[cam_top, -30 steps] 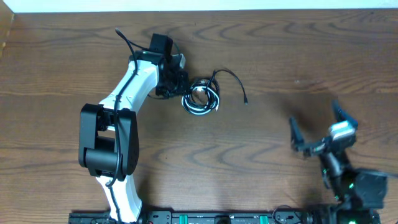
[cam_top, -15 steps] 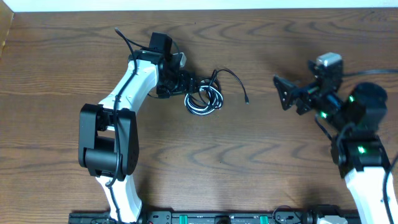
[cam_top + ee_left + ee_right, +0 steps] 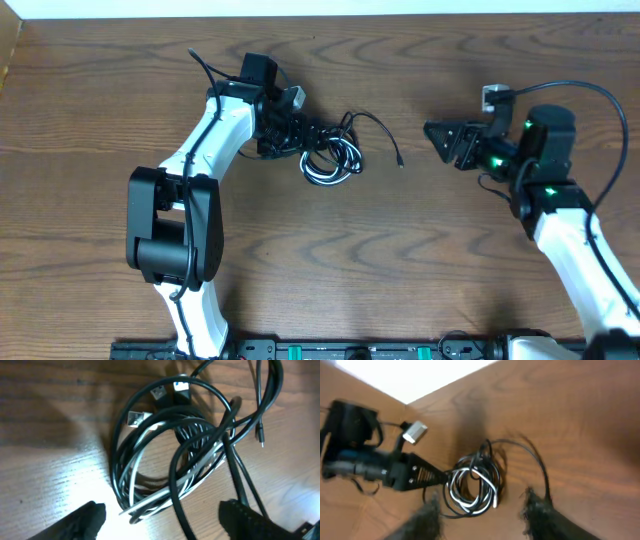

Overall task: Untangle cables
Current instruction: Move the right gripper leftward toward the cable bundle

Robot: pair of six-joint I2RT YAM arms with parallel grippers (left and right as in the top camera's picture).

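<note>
The cables (image 3: pixel 330 158) lie as one tangled coil of black and white cords on the wooden table (image 3: pixel 300 260), with a loose black end (image 3: pixel 399 162) trailing right. In the left wrist view the coil (image 3: pixel 170 450) fills the middle, its plug ends (image 3: pixel 165 392) at the top. My left gripper (image 3: pixel 308 135) is open at the coil's left edge, its fingers (image 3: pixel 85 520) well apart on either side of the coil's near end. My right gripper (image 3: pixel 440 140) hovers to the right of the coil, open and holding nothing, its blurred fingertips (image 3: pixel 540 515) framing the coil (image 3: pixel 472 485).
A thick black wire (image 3: pixel 590 95) loops from the right arm. The table's back edge (image 3: pixel 320 14) runs along the top, close behind the left arm (image 3: pixel 215 130). The arm bases stand at the front edge (image 3: pixel 330 350).
The right arm swung up from the front right to beside the cables, and its jaws narrowed. The left gripper opened, and the coil shifted slightly right.
</note>
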